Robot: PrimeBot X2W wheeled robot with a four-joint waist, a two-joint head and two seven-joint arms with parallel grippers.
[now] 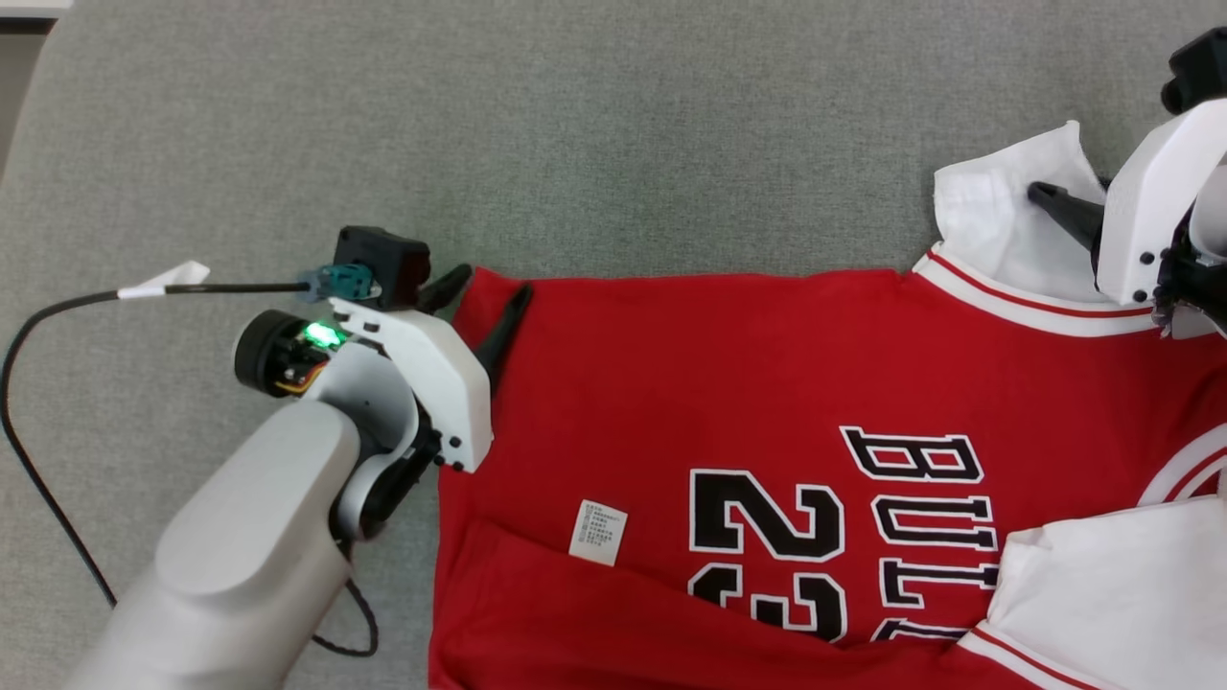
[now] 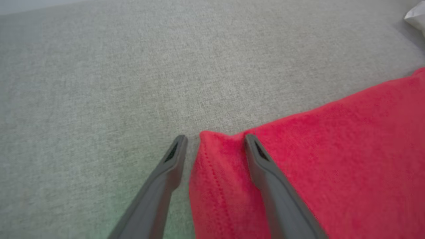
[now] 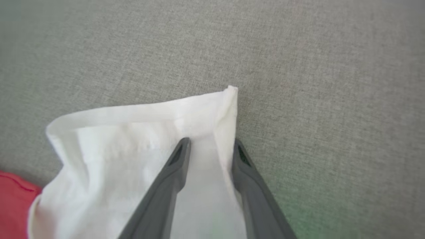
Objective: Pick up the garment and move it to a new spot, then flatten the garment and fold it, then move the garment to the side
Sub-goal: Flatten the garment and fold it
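Head view: lettering (image 1: 915, 503) on red garment (image 1: 729, 374)

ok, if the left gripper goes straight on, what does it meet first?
The corner of the red jersey lies between the open fingers of the left gripper, not ahead. Beyond the tips is just the grey cloth surface; if the gripper tilts down, as it seems, they'd touch that first.

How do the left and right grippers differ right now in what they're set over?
The left gripper straddles the red hem corner; the right gripper straddles the white sleeve edge. The left gripper's jaws stand wider than the right gripper's. Both are open over the garment on the gray surface, neither pinching cloth yet.
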